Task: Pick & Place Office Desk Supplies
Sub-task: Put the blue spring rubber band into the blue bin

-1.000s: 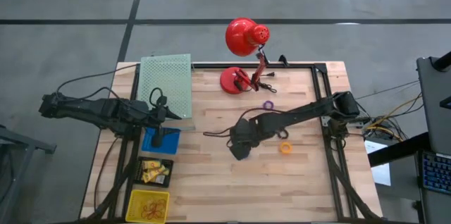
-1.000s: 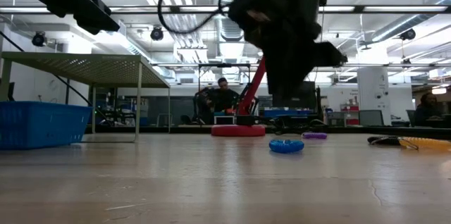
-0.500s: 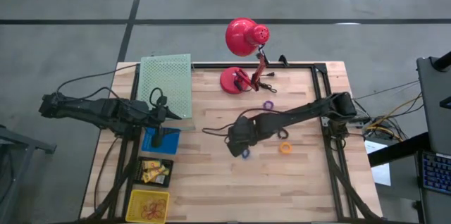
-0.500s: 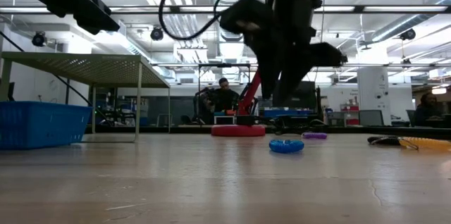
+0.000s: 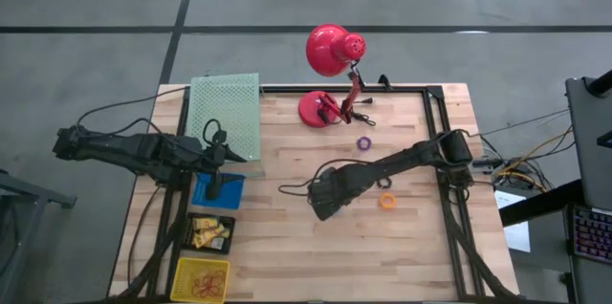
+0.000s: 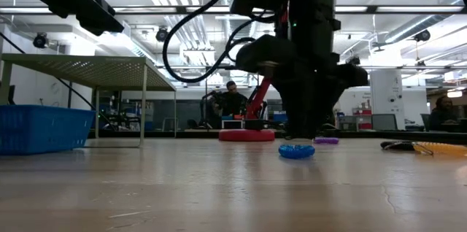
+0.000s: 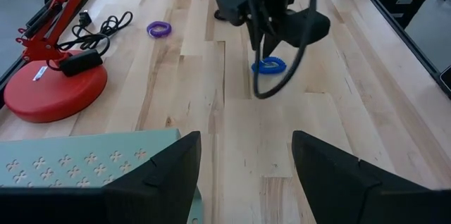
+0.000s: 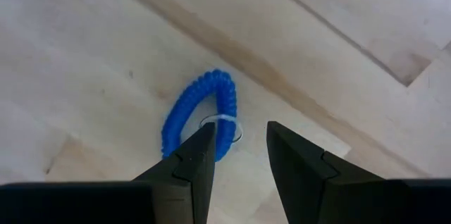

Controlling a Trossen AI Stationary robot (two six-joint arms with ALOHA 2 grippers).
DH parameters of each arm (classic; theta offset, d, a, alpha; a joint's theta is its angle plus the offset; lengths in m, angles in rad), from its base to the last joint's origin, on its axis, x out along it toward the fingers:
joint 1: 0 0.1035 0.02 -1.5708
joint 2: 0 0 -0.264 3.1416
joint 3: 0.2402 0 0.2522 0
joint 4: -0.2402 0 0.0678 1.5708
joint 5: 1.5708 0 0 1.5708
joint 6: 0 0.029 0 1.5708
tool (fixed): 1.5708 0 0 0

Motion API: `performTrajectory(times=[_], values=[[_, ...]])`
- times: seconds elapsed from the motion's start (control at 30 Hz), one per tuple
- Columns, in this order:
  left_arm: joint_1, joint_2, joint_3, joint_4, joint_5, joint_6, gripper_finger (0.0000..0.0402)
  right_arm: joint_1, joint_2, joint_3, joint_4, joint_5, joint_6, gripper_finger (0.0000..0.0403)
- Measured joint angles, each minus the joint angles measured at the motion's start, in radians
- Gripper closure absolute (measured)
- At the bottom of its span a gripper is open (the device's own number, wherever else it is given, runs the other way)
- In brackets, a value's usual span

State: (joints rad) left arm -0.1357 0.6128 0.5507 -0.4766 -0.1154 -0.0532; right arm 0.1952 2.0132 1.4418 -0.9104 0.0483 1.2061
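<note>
Directly under my right end effector (image 8: 236, 146) lies the blue coiled ring (image 8: 197, 115), flat on the desk (image 5: 402, 247). Its fingers (image 8: 187, 164) stand apart and hold nothing: one tip sits over the ring's near edge by its small metal loop, the other just outside it. The ring is squeezed into an oval whose long axis runs slantwise to the line between the fingers. I judge a straight descent should straddle that edge. This arm is far nearer than the left. Past the ring, an orange ring (image 5: 387, 201) lies on the side away from the lamp (image 5: 322, 108), and a purple ring (image 5: 363, 142) lies toward it. My left end effector (image 7: 243, 175) waits open above the blue bin (image 5: 218, 189), beside the mesh tray (image 5: 228, 113). Farthest from the lamp, the black bin (image 5: 212, 232) holds yellow pieces and the yellow bin (image 5: 203, 278) rubber bands.
</note>
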Motion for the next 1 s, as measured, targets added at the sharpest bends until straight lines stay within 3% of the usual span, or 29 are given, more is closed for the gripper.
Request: performTrajectory(times=[0.8,1.0], values=[[0.000,0.000,0.000,0.000,0.000,0.000,0.0171,0.016,-0.002,-0.112,0.173,0.006,0.025,0.0280],[0.000,0.000,0.000,0.000,0.000,0.000,0.0171,0.016,-0.002,-0.109,0.167,0.001,0.025,0.0300]])
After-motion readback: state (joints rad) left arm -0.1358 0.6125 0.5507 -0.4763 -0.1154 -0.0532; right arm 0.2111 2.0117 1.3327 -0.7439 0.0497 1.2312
